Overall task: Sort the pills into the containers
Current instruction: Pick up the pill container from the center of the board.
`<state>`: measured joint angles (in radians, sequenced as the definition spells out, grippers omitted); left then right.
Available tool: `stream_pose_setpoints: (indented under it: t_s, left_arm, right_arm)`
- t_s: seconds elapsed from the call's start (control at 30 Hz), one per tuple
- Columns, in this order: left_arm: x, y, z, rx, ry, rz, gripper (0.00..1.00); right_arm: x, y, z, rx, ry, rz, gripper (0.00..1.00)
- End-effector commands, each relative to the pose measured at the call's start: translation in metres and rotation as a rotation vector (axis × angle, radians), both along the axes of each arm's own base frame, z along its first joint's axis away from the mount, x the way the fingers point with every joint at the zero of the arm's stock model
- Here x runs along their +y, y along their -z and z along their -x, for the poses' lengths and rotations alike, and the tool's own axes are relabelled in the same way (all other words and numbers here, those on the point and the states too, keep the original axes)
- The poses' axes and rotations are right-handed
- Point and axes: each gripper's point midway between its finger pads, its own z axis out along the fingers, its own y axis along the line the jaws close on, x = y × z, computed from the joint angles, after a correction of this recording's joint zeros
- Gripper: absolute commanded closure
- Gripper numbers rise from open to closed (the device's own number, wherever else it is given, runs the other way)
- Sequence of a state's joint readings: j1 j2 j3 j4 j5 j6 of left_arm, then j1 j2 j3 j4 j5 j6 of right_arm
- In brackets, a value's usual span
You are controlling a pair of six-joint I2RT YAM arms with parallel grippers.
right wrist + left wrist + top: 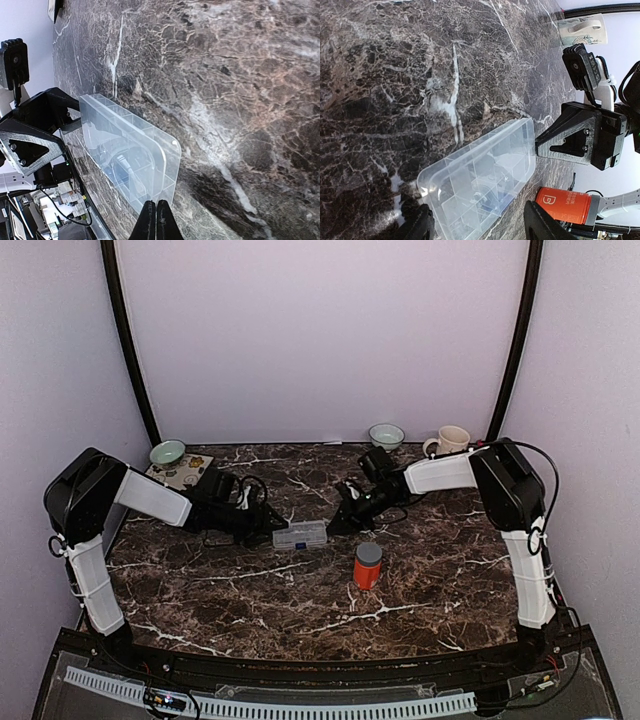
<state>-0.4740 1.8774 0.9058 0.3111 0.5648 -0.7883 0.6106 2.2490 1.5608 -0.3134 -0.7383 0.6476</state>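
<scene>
From their bases at the near edge of the marble table, the two arms rise, bend at the elbow and reach inward and down toward each other. Nearest stands one orange bottle with a grey cap, upright, just right of centre. Beyond it lies the one clear organiser box, flat on the table between the two grippers. The left gripper is released, its fingers spread with the box's left end between them. The right gripper is clenched, its fingertips pressed together at the box's right end, with nothing seen between them. Along the far edge sit two pale bowls, one at the left and one right of centre, and one mug.
</scene>
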Motion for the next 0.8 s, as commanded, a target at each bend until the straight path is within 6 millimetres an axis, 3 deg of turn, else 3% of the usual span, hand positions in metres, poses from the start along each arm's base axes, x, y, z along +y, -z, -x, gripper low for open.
stream_pose_setpoints:
  t_s: [0.0,0.37,0.77]
  left_arm:
    - [0.000,-0.003,0.001,-0.010,0.014,0.002,0.35]
    - [-0.006,-0.007,-0.001,-0.013,0.035,0.036,0.33]
    - [-0.006,-0.010,0.012,-0.009,0.047,0.065,0.32]
  right_arm:
    - [-0.004,-0.012,-0.004,-0.043,-0.003,-0.016,1.00]
    - [-0.007,-0.022,-0.010,-0.065,-0.012,-0.021,1.00]
    - [-0.006,-0.039,-0.025,-0.110,-0.022,-0.048,1.00]
